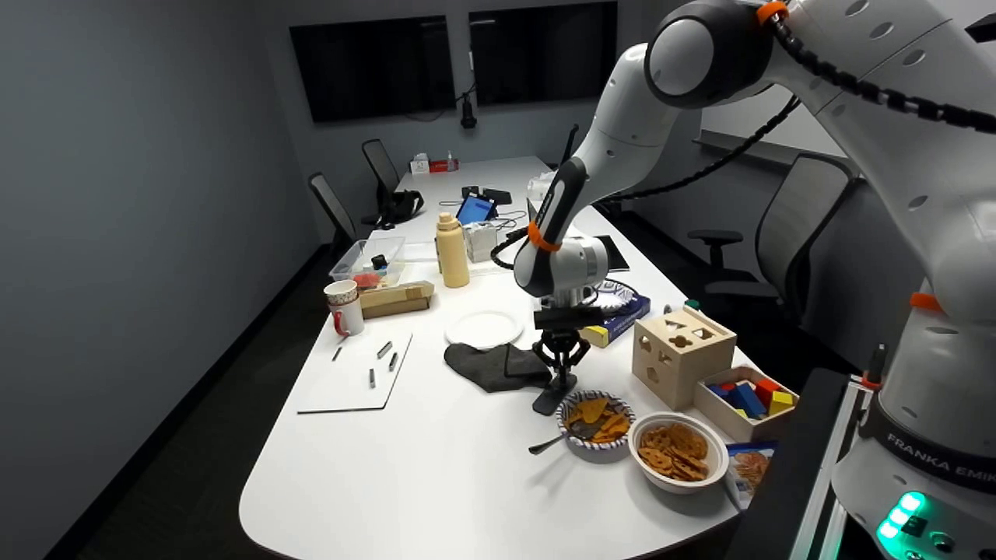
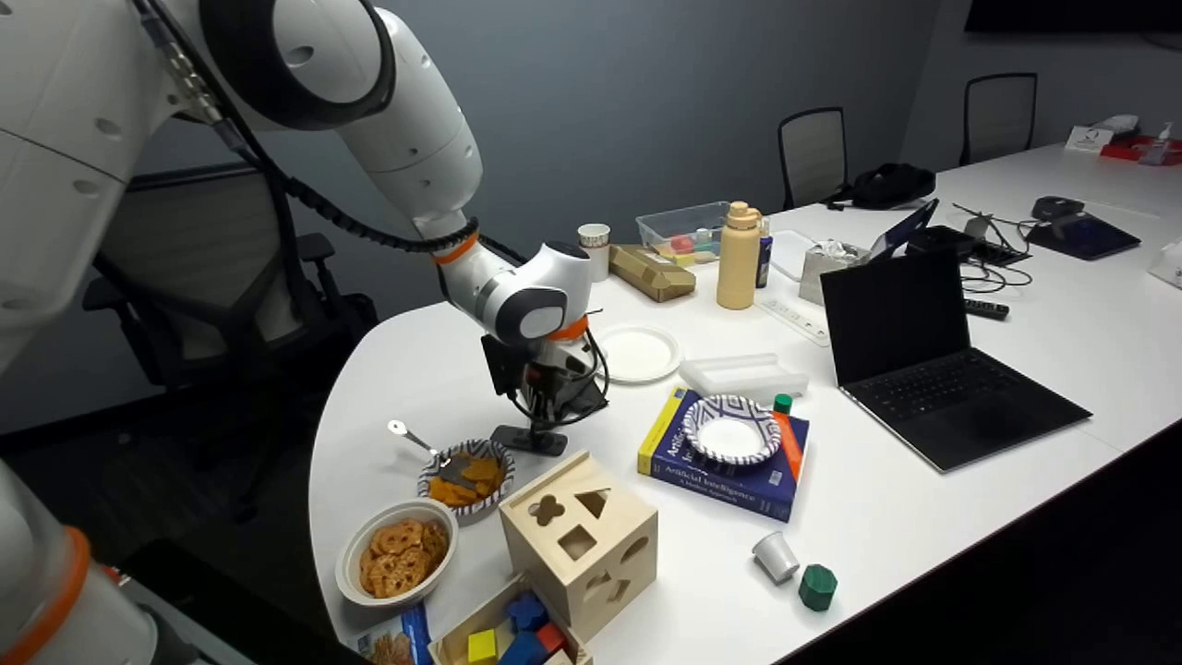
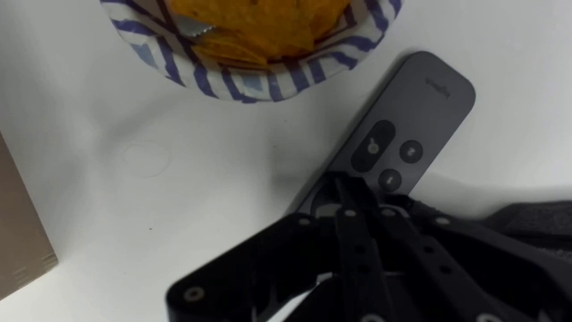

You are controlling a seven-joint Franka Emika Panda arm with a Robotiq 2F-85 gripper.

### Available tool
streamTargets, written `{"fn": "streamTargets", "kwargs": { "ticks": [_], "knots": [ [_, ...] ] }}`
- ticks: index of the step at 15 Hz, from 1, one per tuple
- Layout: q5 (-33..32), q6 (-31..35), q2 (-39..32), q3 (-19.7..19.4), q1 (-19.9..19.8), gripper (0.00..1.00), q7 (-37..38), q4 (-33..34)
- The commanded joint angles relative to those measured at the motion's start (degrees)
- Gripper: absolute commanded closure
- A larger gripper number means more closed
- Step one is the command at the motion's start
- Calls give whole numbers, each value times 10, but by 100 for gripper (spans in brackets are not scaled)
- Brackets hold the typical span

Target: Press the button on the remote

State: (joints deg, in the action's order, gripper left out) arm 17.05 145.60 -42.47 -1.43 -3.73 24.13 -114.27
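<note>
Remote (image 3: pixel 404 125) lies flat on the tabletop (image 1: pixel 373 482), directly below the gripper (image 1: pixel 562 378), roughly midway between the two long edges and in from the rounded short edge. Its long axis runs slantwise: the lettered end points toward that rounded edge, just beside the striped snack bowl (image 3: pixel 286 82), while the opposite end passes beneath the gripper, turned a little toward the long edge by the robot base (image 1: pixel 918 435). Dark cloth (image 1: pixel 482 365) lies near, toward the opposite long edge. Jaws appear clenched together with nothing showing between them, so the gripper should serve as a blunt poker aimed down; whether its tip touches the surface below cannot be told. In the wrist view the elongated button (image 3: pixel 373 145) and two small round buttons (image 3: pixel 411 151) sit just ahead of the tip, on the lettered side. The press seems to turn on that offset: for any of these, the gripper likely needs a slight shift along the long axis toward the rounded edge, then a push straight down. A dark curved shape (image 3: pixel 316 201), partly hidden by the jaws, may be another button, needing hardly any shift.
</note>
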Motion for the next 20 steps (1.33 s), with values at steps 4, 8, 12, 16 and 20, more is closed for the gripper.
{"fn": "streamTargets", "kwargs": {
  "ticks": [4,8,12,16,20],
  "knots": [
    [12,-27,-46,-10,8,100,14,56],
    [14,-45,-65,-8,4,100,14,82],
    [11,-76,-80,-13,7,100,23,105],
    [10,-93,-82,-16,8,100,24,119],
    [8,-74,-53,-21,13,100,25,96]
  ]
}}
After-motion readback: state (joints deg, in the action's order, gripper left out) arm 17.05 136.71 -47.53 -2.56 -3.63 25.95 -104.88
